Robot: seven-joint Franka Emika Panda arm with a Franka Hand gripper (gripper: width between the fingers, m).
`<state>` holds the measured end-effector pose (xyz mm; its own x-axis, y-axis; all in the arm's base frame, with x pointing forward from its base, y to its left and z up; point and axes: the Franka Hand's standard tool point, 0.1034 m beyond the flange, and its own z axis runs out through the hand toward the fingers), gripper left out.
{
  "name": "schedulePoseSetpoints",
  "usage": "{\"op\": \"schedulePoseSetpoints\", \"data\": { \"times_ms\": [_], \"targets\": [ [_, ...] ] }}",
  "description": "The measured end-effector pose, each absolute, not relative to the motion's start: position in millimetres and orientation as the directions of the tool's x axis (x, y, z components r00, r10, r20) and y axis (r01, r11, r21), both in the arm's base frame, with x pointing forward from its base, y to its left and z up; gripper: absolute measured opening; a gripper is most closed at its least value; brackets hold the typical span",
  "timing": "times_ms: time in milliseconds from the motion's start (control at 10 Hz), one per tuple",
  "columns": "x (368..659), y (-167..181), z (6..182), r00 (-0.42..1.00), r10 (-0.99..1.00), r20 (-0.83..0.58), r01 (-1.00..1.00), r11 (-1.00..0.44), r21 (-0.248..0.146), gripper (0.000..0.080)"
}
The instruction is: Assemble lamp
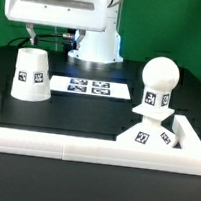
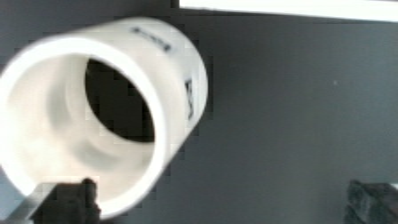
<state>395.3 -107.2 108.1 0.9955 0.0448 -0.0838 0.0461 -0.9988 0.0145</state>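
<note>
Above the upright shade [image 1: 31, 73], gripper [image 1: 30, 36] with fingers apart; bulb [image 1: 157, 89] standing on base [image 1: 150, 136] well apart.

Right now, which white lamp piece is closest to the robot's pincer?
The cone-shaped shade on the exterior view's left. The pincer hangs right above it, while the bulb stands on the base far off on the right.
</note>
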Motion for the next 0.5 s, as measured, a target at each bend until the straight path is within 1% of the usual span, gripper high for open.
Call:
{"op": "schedulePoseSetpoints", "data": {
  "times_ms": [200,500],
  "targets": [
    [389,-112,104.5,0.995,0.061,-0.080,0.062,-0.998,0.013,0.0699],
    [387,-117,90.5,0.994,0.081,-0.076,0.083,-0.996,0.023,0.0699]
  ]
}}
